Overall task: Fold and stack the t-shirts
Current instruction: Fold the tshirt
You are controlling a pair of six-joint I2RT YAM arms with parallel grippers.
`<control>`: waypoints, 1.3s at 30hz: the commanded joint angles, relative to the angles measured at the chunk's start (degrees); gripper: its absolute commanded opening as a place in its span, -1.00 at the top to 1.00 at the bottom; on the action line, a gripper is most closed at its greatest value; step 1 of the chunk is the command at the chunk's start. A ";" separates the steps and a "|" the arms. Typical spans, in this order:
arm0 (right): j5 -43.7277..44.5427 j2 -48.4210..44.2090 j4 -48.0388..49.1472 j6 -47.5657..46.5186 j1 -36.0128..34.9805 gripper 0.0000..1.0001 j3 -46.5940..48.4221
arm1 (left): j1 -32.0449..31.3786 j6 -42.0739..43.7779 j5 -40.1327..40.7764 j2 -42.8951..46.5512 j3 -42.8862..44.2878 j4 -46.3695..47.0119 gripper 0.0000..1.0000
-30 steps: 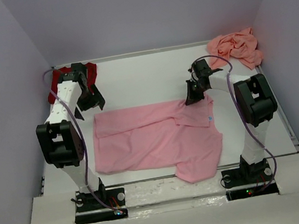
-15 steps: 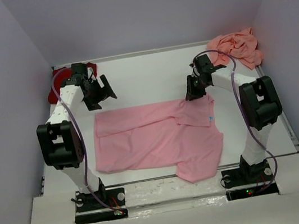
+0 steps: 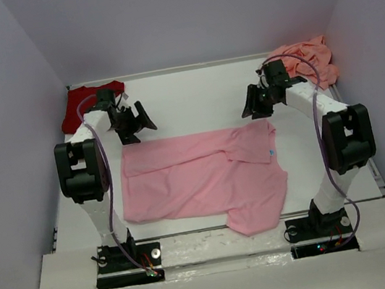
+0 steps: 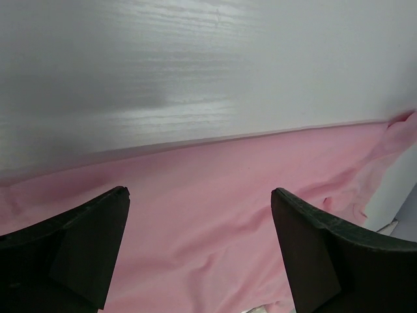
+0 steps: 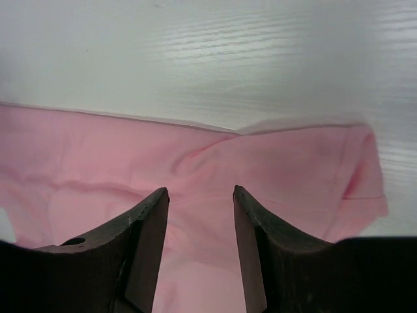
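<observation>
Top external: R gripper [image 3: 255, 103] just let go of pink tee [image 3: 198, 176] & lifted, jaws apart; L gripper [image 3: 136, 120] spread wide, empty. Next fold due.

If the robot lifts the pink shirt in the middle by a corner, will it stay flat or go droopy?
Probably droopy: the pink shirt lies limp on the table, with soft wrinkles and one part flopped over itself. It looks thin, so likely light. Pushed, it would probably bunch up.
</observation>
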State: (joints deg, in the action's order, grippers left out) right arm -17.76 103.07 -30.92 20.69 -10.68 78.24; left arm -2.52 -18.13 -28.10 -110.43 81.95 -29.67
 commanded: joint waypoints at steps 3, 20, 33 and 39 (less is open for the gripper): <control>-3.25 -8.05 1.65 2.08 8.47 -0.02 -5.28 | 4.90 -1.56 -8.56 1.01 -2.50 5.42 -0.98; -7.46 -6.48 7.97 3.31 12.87 0.00 -15.66 | 5.51 2.75 -8.20 -1.10 -0.21 0.93 -0.98; -7.20 0.55 13.69 1.73 14.54 0.03 -14.43 | 6.39 4.59 -7.50 -0.84 -0.48 -1.18 -0.87; -8.08 3.19 14.13 1.81 15.07 0.03 -12.15 | 6.48 4.94 -5.83 -2.15 0.40 -3.20 -0.58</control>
State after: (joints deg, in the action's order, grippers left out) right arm -25.12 104.99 -19.97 23.33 3.92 63.46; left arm 3.60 -14.17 -33.98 -112.14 80.14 -30.15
